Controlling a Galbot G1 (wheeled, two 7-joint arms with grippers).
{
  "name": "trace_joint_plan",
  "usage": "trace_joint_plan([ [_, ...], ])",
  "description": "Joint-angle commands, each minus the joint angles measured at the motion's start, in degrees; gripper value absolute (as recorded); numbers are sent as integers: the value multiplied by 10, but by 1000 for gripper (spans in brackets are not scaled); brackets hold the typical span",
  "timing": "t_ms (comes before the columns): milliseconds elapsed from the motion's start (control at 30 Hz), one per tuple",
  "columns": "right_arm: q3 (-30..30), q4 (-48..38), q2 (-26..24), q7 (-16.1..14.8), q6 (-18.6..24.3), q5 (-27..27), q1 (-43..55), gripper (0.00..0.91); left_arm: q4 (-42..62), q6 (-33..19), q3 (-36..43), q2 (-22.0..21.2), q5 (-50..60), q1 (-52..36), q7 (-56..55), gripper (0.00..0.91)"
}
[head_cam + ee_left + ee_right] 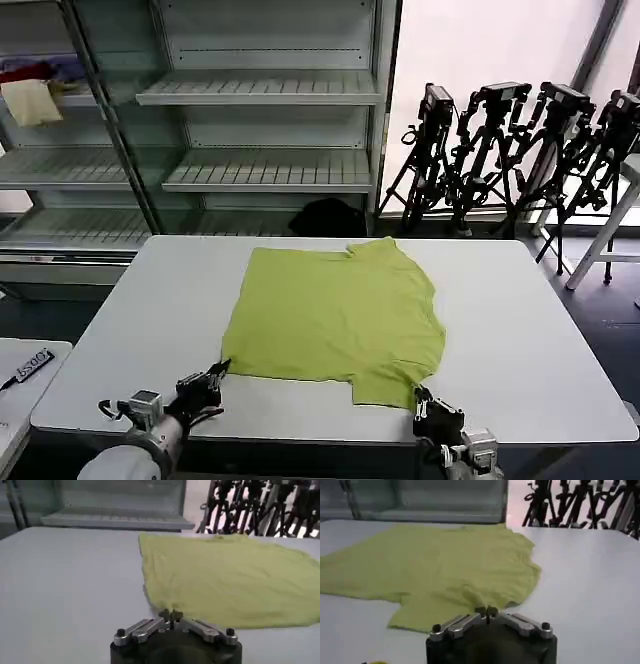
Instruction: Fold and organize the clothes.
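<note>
Here the left gripper [222,368] and right gripper [419,396] each pinch the near edge of the T-shirt [335,315], spread on the table [530,340]. Judged next: lifting both corners together, folding toward the far edge.

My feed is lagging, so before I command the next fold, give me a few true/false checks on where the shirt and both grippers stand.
1. The T-shirt lies spread flat on the table. True.
2. The left gripper is shut on the shirt's near left corner. True; the left wrist view shows cloth pinched between its fingers.
3. The right gripper hovers high over the shirt's middle. False; it sits low at the near right edge, shut on the cloth.
4. The shirt is already folded in half. False; it is a single open layer, no fold made yet.
5. A white graphic faces up. False; the visible side is plain green.
</note>
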Motion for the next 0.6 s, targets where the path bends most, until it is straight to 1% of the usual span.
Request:
trace_joint_plan([
  [33, 12, -30, 13, -4, -13, -4, 104, 0, 10, 3, 4, -8, -10, -82, -13, 0],
  [167, -1, -56, 16, -3, -24, -11, 150, 0, 33, 4, 11, -7, -9, -116, -35, 0],
  [300, -23, -73, 20, -8, -25, -31, 174, 0, 50, 4, 12, -8, -5, -141, -41, 0],
  [467, -50, -105, 37, -14, -25, -64, 202, 0, 75, 4, 20, -5, 7, -156, -41, 10],
  [500, -52, -109, 40, -14, -25, -66, 206, 0, 80, 4, 22, -6, 9, -157, -39, 0],
  [600, -61, -136, 45, -13, -25, -73, 227, 0, 92, 4, 26, -9, 15, -162, -38, 10],
])
